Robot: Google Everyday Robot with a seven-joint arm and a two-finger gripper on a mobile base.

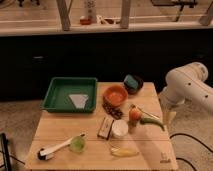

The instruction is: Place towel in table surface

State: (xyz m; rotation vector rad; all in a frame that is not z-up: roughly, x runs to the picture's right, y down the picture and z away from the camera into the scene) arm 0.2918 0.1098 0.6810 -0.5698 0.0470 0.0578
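Dim warm light; hand (169, 118) right of table (60, 131).

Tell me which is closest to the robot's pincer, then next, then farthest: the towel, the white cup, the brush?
The pincer hangs at the table's right edge.
1. White cup, table middle.
2. Towel, in the green tray, back left.
3. Brush, front left corner.

A robotics lab: robot arm (192, 82), its end effector (169, 118) at the right edge of the worktop (60, 131), dark cabinets (75, 55) far behind.
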